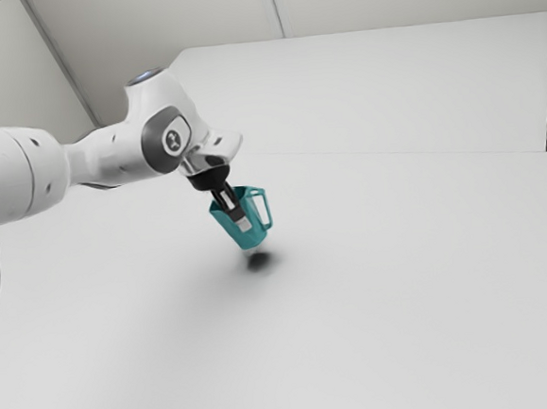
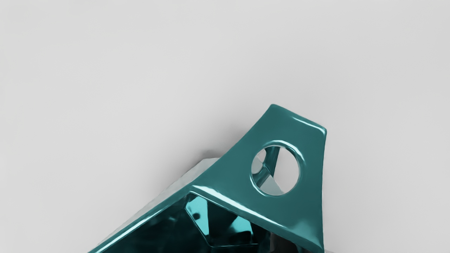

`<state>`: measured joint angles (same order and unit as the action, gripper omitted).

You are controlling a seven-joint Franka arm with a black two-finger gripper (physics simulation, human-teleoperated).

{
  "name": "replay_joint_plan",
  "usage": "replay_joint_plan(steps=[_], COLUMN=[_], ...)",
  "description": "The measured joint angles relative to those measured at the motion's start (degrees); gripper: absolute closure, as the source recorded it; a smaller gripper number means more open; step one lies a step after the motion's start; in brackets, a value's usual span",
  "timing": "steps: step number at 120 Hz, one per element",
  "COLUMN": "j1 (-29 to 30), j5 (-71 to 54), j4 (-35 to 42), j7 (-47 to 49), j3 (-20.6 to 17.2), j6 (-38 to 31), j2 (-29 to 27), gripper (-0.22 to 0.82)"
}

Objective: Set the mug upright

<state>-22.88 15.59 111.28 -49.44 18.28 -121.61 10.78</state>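
In the exterior view my gripper [image 1: 236, 213] points down at a slant, shut on the wall of the teal mug [image 1: 255, 231]. The mug hangs just above the table with a dark shadow below it. It is tilted: its open rim faces up and toward the exterior view's left, its handle is on the right side. In the wrist view the mug [image 2: 232, 207] shows its dark inside and a broad handle piece with a round hole. Part of my gripper [image 2: 281, 244] is visible at the bottom edge, by the mug's rim; the rest is hidden.
A wide white table [image 1: 385, 300] spreads beneath the mug and the arm. Behind it stands a pale panel [image 1: 378, 92], with light walls around. The arm reaches in from the exterior view's left.
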Motion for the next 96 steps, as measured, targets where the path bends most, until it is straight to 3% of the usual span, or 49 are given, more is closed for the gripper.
replay_joint_plan(steps=[54, 96], j1=[1.0, 3.7], j5=[-15.5, -16.2], j4=[-8.8, -9.8], j7=[6.0, 8.5], j3=[-3.9, -5.2], j6=[-1.9, -4.8], j2=[9.2, 12.9], gripper=[0.79, 0.79])
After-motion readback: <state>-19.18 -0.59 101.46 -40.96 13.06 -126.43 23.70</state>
